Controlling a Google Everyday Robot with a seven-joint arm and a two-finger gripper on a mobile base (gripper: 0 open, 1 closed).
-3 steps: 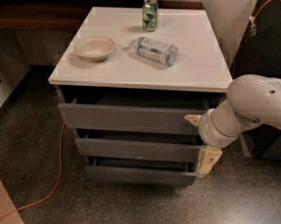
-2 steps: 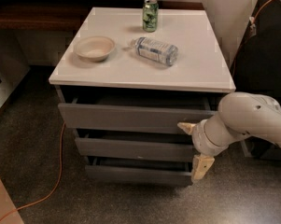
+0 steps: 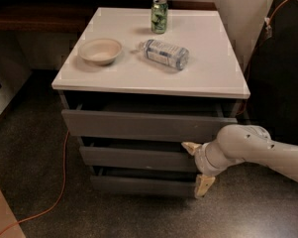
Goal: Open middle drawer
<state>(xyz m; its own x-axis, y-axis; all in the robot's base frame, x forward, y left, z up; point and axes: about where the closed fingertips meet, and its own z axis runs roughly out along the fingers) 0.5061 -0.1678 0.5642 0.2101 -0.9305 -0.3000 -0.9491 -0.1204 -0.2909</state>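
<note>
The grey cabinet has three handleless drawer fronts under a white top. The middle drawer is the medium-width front between the wide top drawer and the narrow bottom drawer. All three fronts stand slightly out. My gripper is at the right end of the middle drawer, on a white arm coming in from the right. Its fingers are spread open. The upper finger is at the drawer front's top edge. The lower finger hangs below it, beside the bottom drawer.
On the top stand a green can, a clear bottle lying on its side and a pale bowl. An orange cable runs over the dark floor at the left. A dark unit stands at the right.
The gripper and arm have moved left and down, from beside the top drawer's right end to the middle drawer's right end. The drawers have not moved.
</note>
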